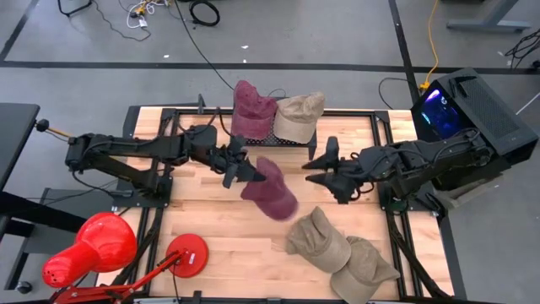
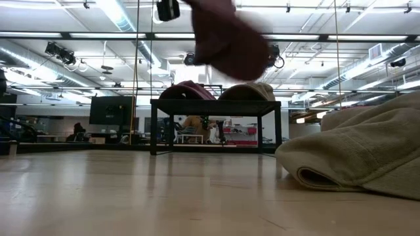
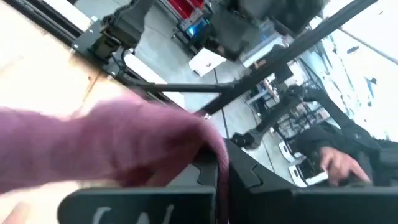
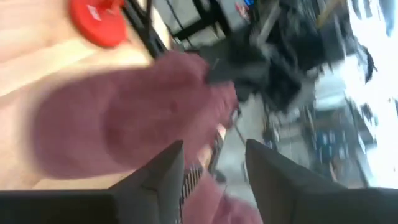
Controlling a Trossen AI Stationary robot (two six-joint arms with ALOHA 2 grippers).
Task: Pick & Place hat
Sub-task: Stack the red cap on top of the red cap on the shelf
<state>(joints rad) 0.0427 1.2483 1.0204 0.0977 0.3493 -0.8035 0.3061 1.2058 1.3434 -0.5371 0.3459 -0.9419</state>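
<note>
Our left gripper (image 1: 239, 171) pinches the maroon hat (image 1: 272, 190) aloft; our right gripper (image 1: 316, 173) hangs open, empty; a loose crown pinch risks dropping it

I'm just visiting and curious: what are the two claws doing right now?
Left claw shut on maroon hat, held above table. Right claw open, beside it, holding nothing. Tan hats lie below, nearer the front edge.

Bare tabletop (image 1: 211, 224) beside tan hats (image 1: 337, 252)
</note>
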